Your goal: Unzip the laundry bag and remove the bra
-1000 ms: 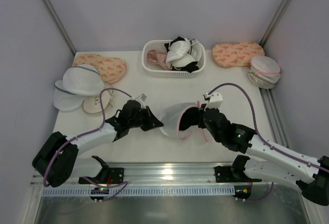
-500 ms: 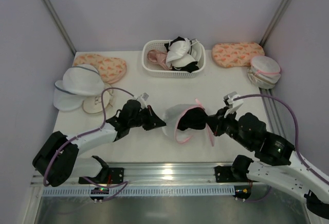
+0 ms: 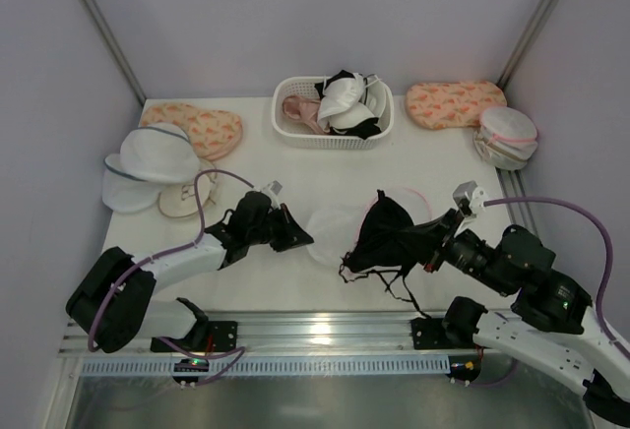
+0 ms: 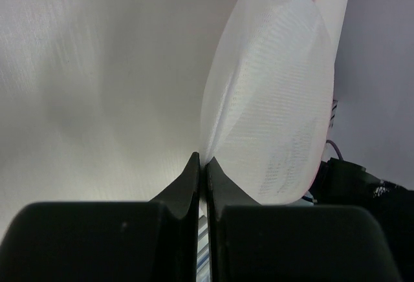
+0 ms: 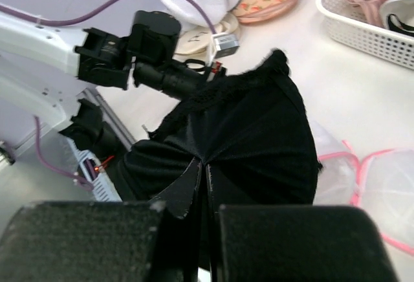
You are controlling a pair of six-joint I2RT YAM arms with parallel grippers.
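Note:
The laundry bag (image 3: 329, 226), white mesh with a pink zipper rim, lies slack and open on the table. My left gripper (image 3: 303, 240) is shut on its left edge; in the left wrist view the fingertips (image 4: 202, 163) pinch the mesh (image 4: 272, 101). A black bra (image 3: 382, 234) hangs over the bag, lifted clear of it, with my right gripper (image 3: 425, 244) shut on it. In the right wrist view the black fabric (image 5: 252, 127) bunches around that gripper (image 5: 204, 165), and the open bag (image 5: 381, 188) lies beyond it.
A white basket (image 3: 291, 130) of bras stands at the back centre. Orange patterned pouches (image 3: 202, 127) (image 3: 455, 102) lie on either side of it. White mesh domes with grey-blue rims (image 3: 148, 158) sit at the left, and another pink-rimmed mesh bag (image 3: 507, 137) sits at the right edge.
My right gripper has drawn the black bra rightward out of the bag. The bag has collapsed flat on the table. The left gripper has kept its hold and barely moved.

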